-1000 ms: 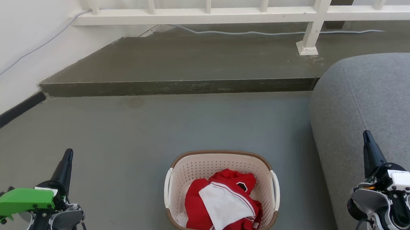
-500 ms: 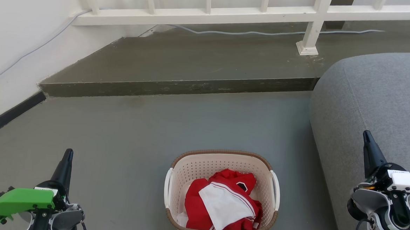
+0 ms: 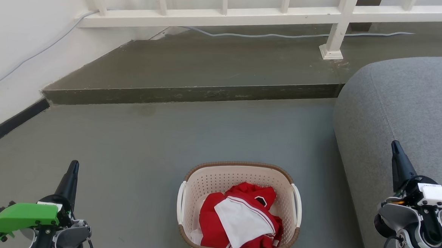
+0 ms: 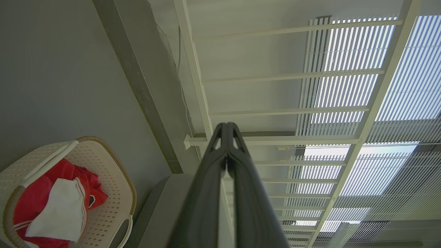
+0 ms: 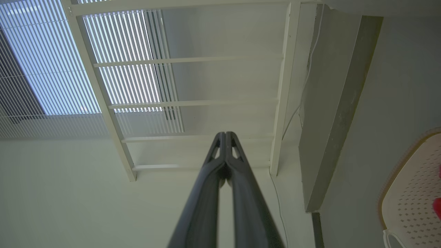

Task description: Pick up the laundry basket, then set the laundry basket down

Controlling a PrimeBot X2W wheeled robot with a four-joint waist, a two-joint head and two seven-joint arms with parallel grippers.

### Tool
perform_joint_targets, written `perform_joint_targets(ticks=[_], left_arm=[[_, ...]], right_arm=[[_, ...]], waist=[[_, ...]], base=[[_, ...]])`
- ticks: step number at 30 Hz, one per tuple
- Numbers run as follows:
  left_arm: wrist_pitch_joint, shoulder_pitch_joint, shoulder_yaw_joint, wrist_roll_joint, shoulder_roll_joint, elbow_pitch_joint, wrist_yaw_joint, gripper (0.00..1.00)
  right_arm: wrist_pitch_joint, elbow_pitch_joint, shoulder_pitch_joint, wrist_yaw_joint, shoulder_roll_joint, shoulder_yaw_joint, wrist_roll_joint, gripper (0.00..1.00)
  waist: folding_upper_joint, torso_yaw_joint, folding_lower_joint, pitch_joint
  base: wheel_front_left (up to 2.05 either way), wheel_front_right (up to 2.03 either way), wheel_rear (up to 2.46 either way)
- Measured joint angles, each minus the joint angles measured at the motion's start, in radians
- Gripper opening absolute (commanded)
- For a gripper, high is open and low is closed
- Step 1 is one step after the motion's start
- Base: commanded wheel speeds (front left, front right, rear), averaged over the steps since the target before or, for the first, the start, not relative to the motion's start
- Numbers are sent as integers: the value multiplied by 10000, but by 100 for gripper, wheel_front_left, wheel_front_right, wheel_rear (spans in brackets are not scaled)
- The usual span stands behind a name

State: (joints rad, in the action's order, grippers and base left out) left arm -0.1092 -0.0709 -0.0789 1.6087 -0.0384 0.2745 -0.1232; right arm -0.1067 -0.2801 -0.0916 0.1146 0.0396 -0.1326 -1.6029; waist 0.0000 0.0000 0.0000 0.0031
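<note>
Pickup not started — left claw [image 3: 74, 164], nine o'clock of the laundry basket [image 3: 241, 164], and right claw [image 3: 394, 144], two o'clock, both closed, empty; next, probably open onto the handles [image 3: 181, 202].

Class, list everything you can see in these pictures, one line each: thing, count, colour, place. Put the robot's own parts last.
Rounded-rectangular perforated plastic laundry basket: one, cream with brown woven-look rim and white side handles, on the smooth floor, between the two claws.
Heap of crumpled fabric clothes: count unclear, red and white, inside the basket.
Rounded upholstered fabric sofa: one, grey, right of the basket.
Raised concrete step: one, dark grey, beyond the floor.
Slatted railing: one, white, along the back of the step.
Thin cable: one, pale grey, on the step under the railing.
Robot's left claw: one, dark, shut, lower left, apart from the basket.
Robot's right claw: one, dark, shut, lower right, in front of the sofa.
</note>
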Motion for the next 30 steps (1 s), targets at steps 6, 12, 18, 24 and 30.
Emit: perform_joint_targets(ticks=[6, 12, 18, 24, 30], left_arm=[[2, 144, 42, -2, 113, 313, 8, 0], [19, 362, 111, -2, 245, 529, 10, 100], [153, 361, 138, -4, 244, 416, 10, 100], [412, 360, 244, -186, 236, 253, 10, 100], [652, 353, 479, -566, 211, 17, 10, 100]], right_arm=[[0, -301, 160, -15, -128, 29, 2, 0], [12, -510, 499, -17, -282, 94, 2, 100], [109, -360, 498, -17, -278, 201, 4, 100], [332, -134, 495, -17, -270, 433, 151, 100], [610, 61, 490, -17, -199, 708, 479, 100]], waist=[[0, 0, 0, 0], [0, 0, 0, 4], [0, 8, 0, 9], [0, 24, 0, 16], [0, 41, 0, 26]], base=[[0, 0, 0], [0, 0, 0], [0, 0, 0], [0, 0, 0], [0, 0, 0]])
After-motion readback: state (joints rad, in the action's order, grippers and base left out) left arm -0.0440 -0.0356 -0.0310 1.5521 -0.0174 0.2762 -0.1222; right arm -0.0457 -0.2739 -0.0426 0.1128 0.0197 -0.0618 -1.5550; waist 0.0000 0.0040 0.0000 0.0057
